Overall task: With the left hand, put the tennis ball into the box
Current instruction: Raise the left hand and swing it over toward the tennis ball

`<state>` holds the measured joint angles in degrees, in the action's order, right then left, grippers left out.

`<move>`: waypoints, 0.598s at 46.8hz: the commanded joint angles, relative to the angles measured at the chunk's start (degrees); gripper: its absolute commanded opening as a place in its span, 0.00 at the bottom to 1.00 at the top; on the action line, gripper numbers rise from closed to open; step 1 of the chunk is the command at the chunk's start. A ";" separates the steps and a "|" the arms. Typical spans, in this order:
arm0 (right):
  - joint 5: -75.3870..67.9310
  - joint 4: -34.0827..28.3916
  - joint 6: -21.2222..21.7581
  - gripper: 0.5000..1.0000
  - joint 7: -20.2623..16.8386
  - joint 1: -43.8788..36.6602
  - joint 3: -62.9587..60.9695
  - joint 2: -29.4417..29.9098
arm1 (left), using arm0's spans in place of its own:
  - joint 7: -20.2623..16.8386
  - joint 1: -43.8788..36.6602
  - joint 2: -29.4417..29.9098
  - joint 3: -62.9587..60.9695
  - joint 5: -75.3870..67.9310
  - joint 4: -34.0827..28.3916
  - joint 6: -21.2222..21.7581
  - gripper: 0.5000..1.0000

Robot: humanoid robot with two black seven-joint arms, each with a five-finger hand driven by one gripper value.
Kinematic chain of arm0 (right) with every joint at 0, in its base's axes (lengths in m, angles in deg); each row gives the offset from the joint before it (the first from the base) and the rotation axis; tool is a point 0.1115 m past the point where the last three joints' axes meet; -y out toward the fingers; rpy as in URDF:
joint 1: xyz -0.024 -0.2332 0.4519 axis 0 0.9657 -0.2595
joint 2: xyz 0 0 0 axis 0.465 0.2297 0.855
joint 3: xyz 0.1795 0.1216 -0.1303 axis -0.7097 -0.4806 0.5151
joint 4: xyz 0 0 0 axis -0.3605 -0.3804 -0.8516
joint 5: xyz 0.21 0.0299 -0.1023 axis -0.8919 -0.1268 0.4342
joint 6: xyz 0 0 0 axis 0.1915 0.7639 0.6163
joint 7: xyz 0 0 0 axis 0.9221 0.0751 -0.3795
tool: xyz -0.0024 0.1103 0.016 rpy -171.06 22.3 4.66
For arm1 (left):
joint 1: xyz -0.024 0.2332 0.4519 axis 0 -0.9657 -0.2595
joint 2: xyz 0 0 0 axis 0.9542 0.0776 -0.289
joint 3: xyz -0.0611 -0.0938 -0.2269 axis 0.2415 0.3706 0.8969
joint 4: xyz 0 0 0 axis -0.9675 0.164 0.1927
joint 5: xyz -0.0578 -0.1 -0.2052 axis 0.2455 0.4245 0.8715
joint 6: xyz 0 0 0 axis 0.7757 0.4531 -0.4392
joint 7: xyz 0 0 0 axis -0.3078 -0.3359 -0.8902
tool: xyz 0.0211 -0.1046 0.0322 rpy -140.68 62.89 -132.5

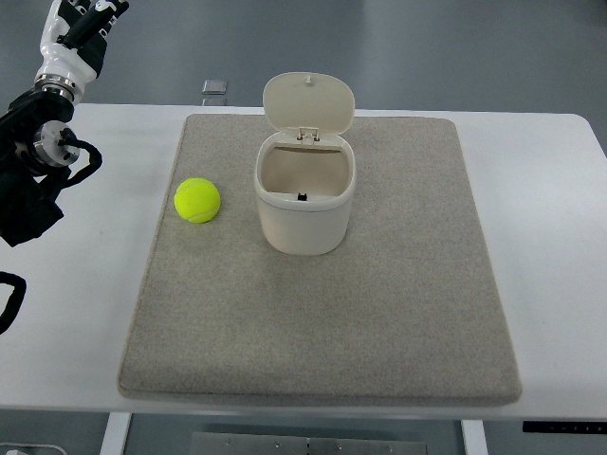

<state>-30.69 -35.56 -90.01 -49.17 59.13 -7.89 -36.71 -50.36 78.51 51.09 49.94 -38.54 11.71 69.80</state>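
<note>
Meanwhile, the tennis ball [197,200] lies left of the open-lidded box [304,194]; left robot hand [83,28] far-left, grip unreadable.

Yellow-green tennis ball [197,200], cream box [304,197], grey-beige mat [379,313].

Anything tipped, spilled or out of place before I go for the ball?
Nothing stands out. The yellow-green tennis ball sits on the grey mat, left of the upright cream lidded box, whose lid is open.
</note>
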 commanded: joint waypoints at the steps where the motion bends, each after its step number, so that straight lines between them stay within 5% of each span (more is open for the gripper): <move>1: -0.02 0.00 0.00 0.88 0.00 0.00 0.00 0.00 | -0.09 -0.19 -0.03 0.01 0.01 -0.01 0.01 0.76; 21: -0.02 0.00 0.00 0.88 0.00 0.00 0.00 0.00 | -0.09 -0.01 -0.03 -0.08 -0.52 0.25 0.27 0.76; 28: -0.02 0.00 0.00 0.88 0.00 0.00 0.00 0.00 | -0.09 -0.37 4.36 -2.54 -0.87 7.90 0.54 0.76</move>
<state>-30.70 -35.56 -90.01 -49.17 59.13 -7.89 -36.71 -50.47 77.91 52.91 48.67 -39.30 17.38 70.04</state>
